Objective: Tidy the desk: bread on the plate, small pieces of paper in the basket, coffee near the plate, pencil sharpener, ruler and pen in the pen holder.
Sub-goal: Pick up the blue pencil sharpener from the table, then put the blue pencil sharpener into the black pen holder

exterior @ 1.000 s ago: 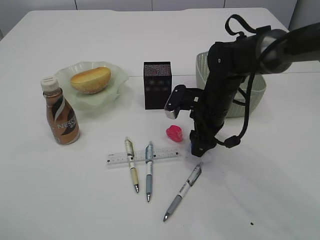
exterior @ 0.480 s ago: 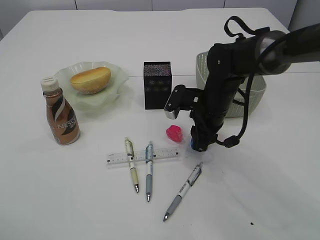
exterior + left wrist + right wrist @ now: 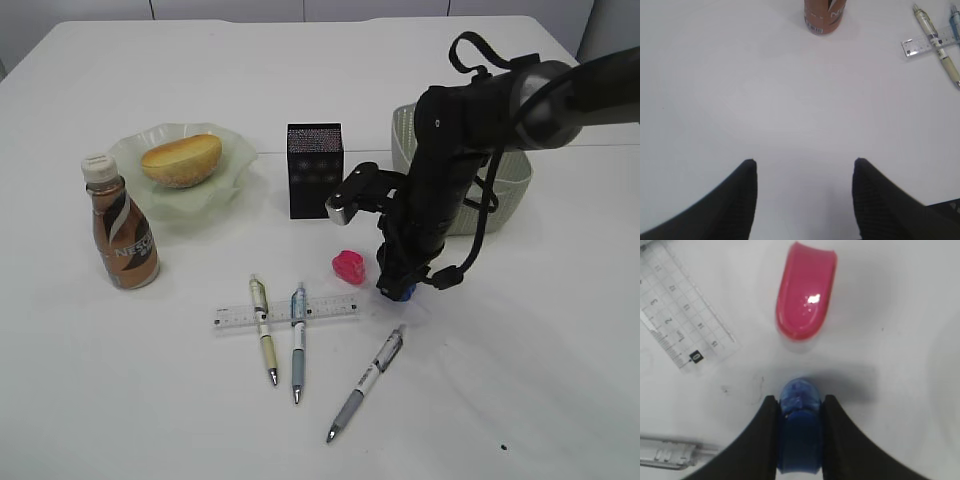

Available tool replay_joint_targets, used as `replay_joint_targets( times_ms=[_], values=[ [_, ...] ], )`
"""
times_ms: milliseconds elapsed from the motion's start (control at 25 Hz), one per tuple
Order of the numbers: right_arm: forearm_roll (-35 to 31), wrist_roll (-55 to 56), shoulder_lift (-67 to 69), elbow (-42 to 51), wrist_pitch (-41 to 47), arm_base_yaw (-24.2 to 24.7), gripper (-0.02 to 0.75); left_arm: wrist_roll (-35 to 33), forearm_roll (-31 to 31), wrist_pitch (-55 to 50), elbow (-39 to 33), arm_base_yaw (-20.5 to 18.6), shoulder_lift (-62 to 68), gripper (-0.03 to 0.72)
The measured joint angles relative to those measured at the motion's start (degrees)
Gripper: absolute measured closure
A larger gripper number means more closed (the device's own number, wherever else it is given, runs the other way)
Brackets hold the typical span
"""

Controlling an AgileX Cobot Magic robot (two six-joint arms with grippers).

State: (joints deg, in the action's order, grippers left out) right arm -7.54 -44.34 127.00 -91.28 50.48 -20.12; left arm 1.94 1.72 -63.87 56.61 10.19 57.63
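Right gripper (image 3: 799, 440): my 2 jaws are pressed against the flanks of the blue sharpener (image 3: 800, 432), so I hold it, low over the worktop (image 3: 520, 380).
Left gripper (image 3: 805, 200): jaws stand wide with nothing between them, hanging over bare worktop.
Blue sharpener: small, rounded, glossy plastic; I judge it light and stiff but slippery, so a squeeze across its flat sides, near the middle, should hold best. The exterior view hides most of it behind my arm, so I cannot tell if it is clear of the surface.
Pink sharpener (image 3: 806, 292): lies just ahead of the blue one, apart from it; same smooth shell, likely the same grip across the narrow width.
Holder (image 3: 315, 170): dark upright box, near my right arm, open top; a light piece should drop in cleanly if released straight above.
Ruler (image 3: 285, 313): thin, clear and flat on the worktop under 2 pens (image 3: 281, 338); hard to pinch, probably best taken at an end edge.
Third pen (image 3: 366, 384): lies alone, slim and rigid; grip mid-barrel.
Bread (image 3: 181, 159): on the plate (image 3: 230, 190).
Coffee (image 3: 122, 235): upright beside the plate.
Basket (image 3: 500, 200): behind my right arm.
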Motion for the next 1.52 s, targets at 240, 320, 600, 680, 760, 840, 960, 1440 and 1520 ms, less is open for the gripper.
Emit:
replay_joint_targets(
  times_ms=[240,320,600,680,760,840,960,1440,1520],
  values=[
    [0.0,11.5,0.3,-4.4,5.8,0.0,0.570,0.0,0.1,0.0,0.0,0.0,0.0,0.255],
    [0.0,16.2,0.3,-7.5,9.1,0.0,0.570,0.0,0.1,0.0,0.0,0.0,0.0,0.255],
    [-0.1,43.6,0.3,-18.4,18.8,0.0,0.570,0.0,0.1,0.0,0.0,0.0,0.0,0.255],
    [-0.1,47.8,0.3,-21.7,19.3,0.0,0.570,0.0,0.1,0.0,0.0,0.0,0.0,0.255],
    [-0.1,50.0,0.3,-24.7,19.6,0.0,0.570,0.0,0.1,-0.1,0.0,0.0,0.0,0.255],
    [-0.1,51.1,0.3,-27.2,19.7,0.0,0.570,0.0,0.1,-0.3,0.0,0.0,0.0,0.255],
    [0.0,51.7,0.3,-28.5,18.1,0.0,0.570,0.0,0.0,-0.8,0.0,0.0,0.0,0.255],
    [12.0,51.7,0.0,-28.0,-4.7,-2.4,0.570,0.0,-1.7,-1.7,0.0,0.0,0.0,0.255],
    [13.7,51.7,-1.2,-25.5,-10.8,-2.4,0.570,0.0,-1.7,-1.7,0.0,0.0,0.0,0.255]
  ],
)
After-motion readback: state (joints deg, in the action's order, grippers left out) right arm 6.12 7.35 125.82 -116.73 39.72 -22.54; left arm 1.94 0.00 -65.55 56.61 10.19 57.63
